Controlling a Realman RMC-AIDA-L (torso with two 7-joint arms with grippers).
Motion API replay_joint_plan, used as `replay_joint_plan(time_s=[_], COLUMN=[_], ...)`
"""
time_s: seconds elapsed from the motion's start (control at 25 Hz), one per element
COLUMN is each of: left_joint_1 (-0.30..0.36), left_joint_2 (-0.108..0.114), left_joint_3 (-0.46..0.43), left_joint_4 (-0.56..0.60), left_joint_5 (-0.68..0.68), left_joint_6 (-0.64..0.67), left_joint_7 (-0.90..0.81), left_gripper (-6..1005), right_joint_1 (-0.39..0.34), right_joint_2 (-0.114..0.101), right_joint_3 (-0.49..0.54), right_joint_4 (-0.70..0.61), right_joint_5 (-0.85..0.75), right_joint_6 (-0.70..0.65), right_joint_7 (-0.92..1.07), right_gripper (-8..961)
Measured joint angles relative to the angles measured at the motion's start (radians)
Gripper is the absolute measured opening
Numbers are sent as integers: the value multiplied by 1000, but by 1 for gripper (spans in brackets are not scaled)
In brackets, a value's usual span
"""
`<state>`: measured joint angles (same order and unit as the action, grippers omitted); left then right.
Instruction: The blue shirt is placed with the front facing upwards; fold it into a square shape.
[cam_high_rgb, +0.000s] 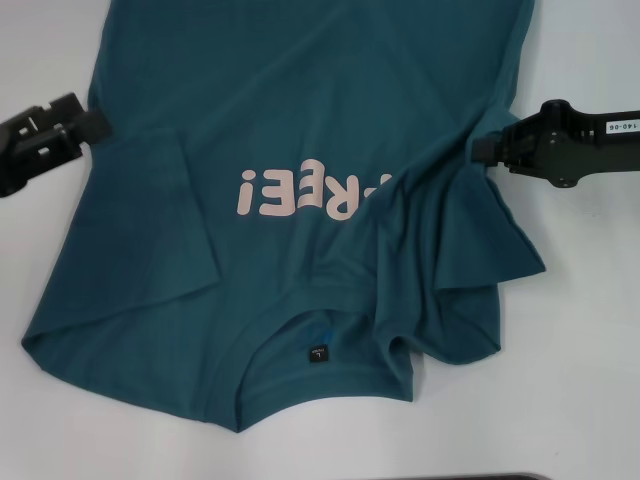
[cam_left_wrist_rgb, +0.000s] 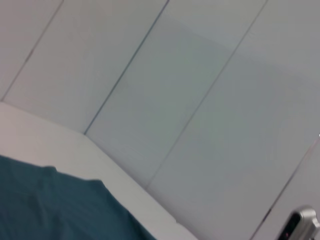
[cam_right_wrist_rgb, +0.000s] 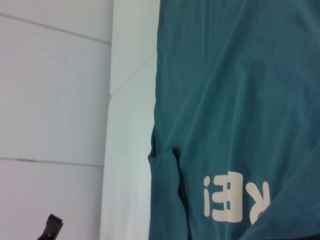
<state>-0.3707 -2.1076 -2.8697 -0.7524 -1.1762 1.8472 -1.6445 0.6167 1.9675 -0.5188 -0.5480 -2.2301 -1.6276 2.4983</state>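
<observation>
- Blue shirt (cam_high_rgb: 300, 150) lies spread on the white bench (cam_high_rgb: 590, 330), front up, collar toward the robot, with the black neck label (cam_high_rgb: 316, 354) showing inside the neckline.
- Pale block letters (cam_high_rgb: 300, 193) run across the chest, upside down from the head view; their right end is buried under a fold.
- On the robot's right, the sleeve side is pulled in and bunched into a crumpled flap (cam_high_rgb: 460, 270) over the chest.
- Right tool (cam_high_rgb: 478, 149) sits at that shirt edge, its jaws shut on the cloth where the folds start.
- Left tool (cam_high_rgb: 88, 124) is at the opposite edge, just touching the fabric; I cannot tell how its jaws stand.
- Only the head view shows both arms, the collar and the label.
- Left wrist view offers just a corner of the shirt (cam_left_wrist_rgb: 55, 210) on the bench (cam_left_wrist_rgb: 45, 140), pale wall panels (cam_left_wrist_rgb: 200, 100) behind.
- Right wrist view catches the letters (cam_right_wrist_rgb: 235, 200) close up and a straight shirt edge (cam_right_wrist_rgb: 156, 75) along the bench (cam_right_wrist_rgb: 130, 125).
</observation>
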Motion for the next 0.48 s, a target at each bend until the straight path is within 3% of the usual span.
replay_joint_plan(time_s=[0.28, 0.48], left_joint_1=[5, 6], left_joint_2=[0, 0], left_joint_3=[-5, -5], left_joint_4=[-2, -2], left_joint_5=[-21, -21], left_joint_6=[0, 0], left_joint_7=[-2, -2], left_gripper=[889, 888], right_joint_1=[-41, -87], right_joint_2=[-8, -37], right_joint_3=[20, 66], right_joint_4=[9, 5], right_joint_5=[20, 21], right_joint_6=[21, 14], right_joint_7=[21, 22], right_gripper=[11, 12])
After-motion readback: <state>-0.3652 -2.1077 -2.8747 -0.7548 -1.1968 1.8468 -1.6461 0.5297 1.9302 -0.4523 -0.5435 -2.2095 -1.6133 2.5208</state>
